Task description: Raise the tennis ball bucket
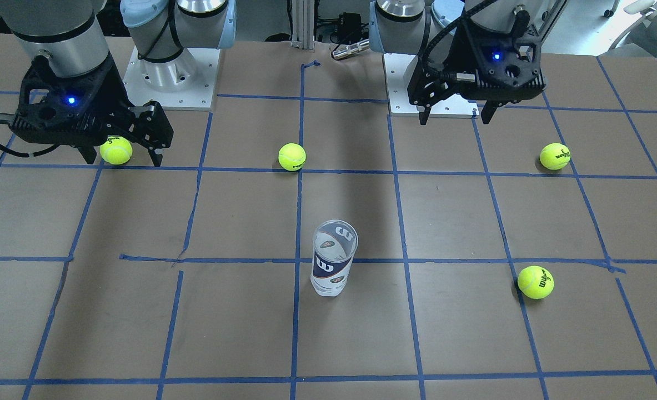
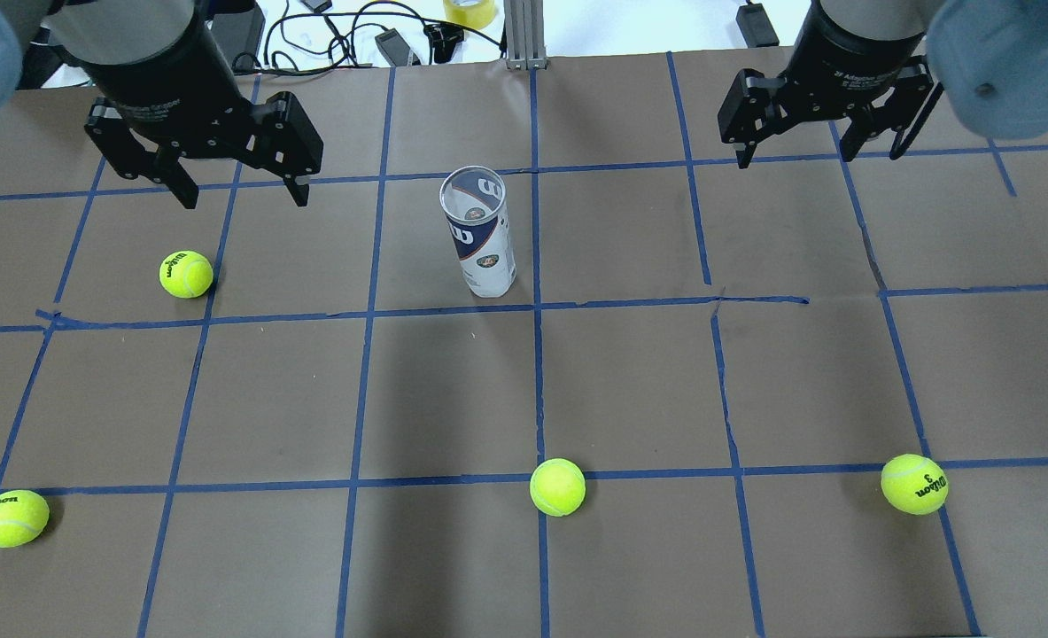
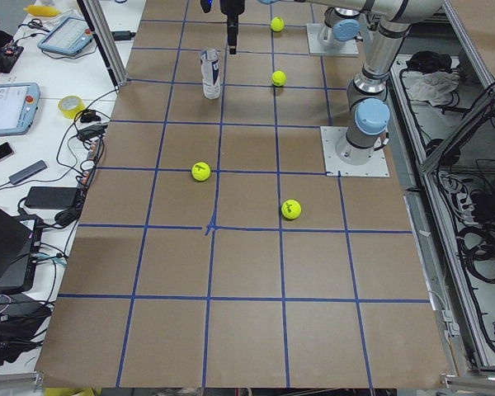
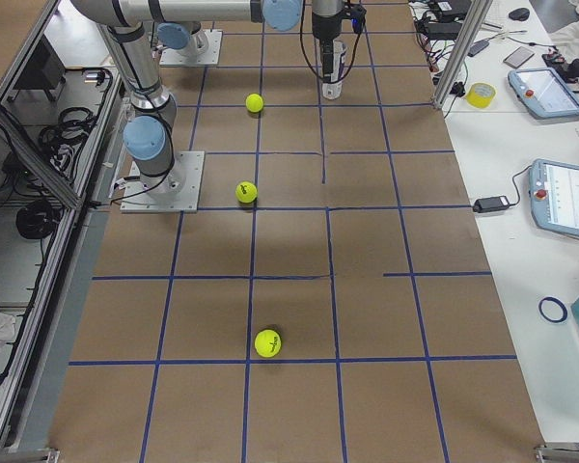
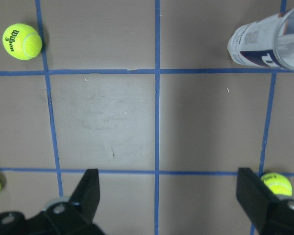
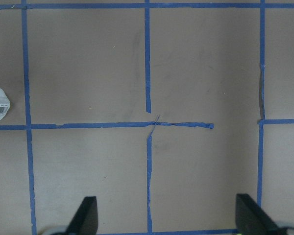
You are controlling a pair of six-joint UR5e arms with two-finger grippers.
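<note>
Left gripper (image 2: 245, 198) and right gripper (image 2: 795, 158) hung wide, empty; bucket (image 2: 477, 232) stood upright between them. Best looked a level mid-label grip, then straight up.

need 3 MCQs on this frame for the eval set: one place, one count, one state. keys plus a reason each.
1. Where does the tall clear plastic tennis ball bucket stand on the brown table? A) near its middle B) at a corner C) on an arm's base plate
2. How many yellow-green tennis balls lie on the table? A) two B) four C) six
3. The left gripper is: A) shut on the bucket B) shut on a ball C) open, holding nothing
Key: 1A, overhead shows it upright beside the blue centre tape line; 2B, four lie scattered around it; 3C, the wrist view shows spread fingers with nothing between them.
</note>
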